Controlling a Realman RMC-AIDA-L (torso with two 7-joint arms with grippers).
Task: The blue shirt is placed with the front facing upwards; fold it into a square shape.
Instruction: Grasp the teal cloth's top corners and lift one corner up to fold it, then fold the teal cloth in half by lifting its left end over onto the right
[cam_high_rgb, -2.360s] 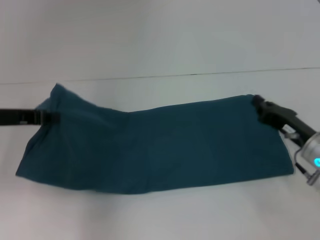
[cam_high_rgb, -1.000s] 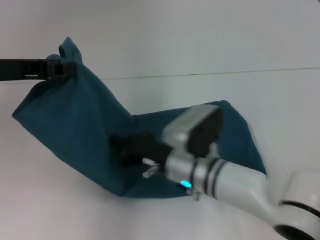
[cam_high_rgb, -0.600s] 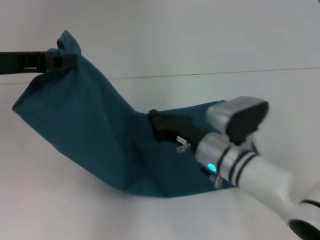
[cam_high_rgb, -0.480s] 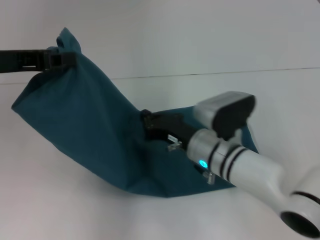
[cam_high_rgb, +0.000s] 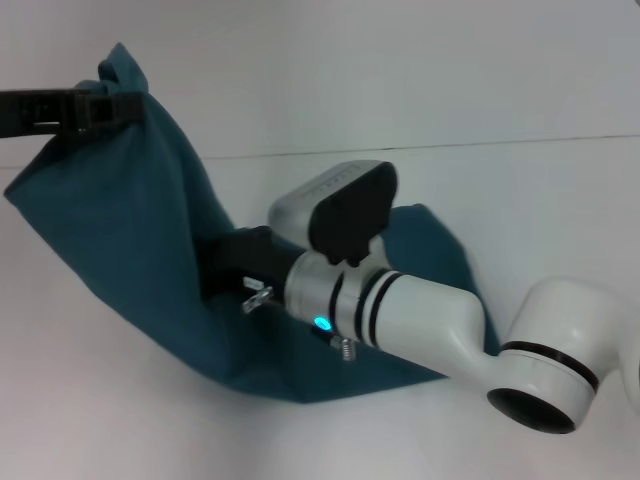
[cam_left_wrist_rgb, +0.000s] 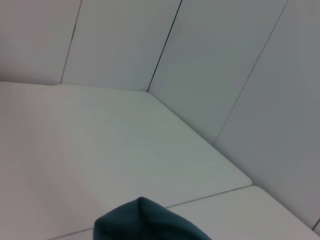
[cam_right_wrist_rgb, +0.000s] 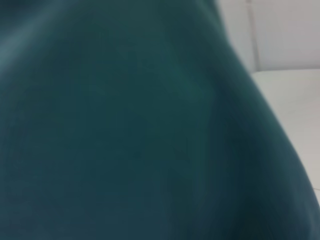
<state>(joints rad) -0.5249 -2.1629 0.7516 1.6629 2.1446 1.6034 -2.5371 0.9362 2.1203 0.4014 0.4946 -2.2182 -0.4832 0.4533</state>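
One blue shirt (cam_high_rgb: 140, 260) hangs as a slanted sheet. Its top corner is gripped by the left end effector (cam_high_rgb: 120, 108), closed on the cloth high above the white surface (cam_high_rgb: 560, 200). Its lower end lies on that surface. The right end effector (cam_high_rgb: 222, 268) presses mid-shirt below the left one; I cannot tell its state.

Bare lab-like test cell — plain white table (cam_high_rgb: 560, 200), seamed white wall panels (cam_left_wrist_rgb: 215, 65), nothing domestic.
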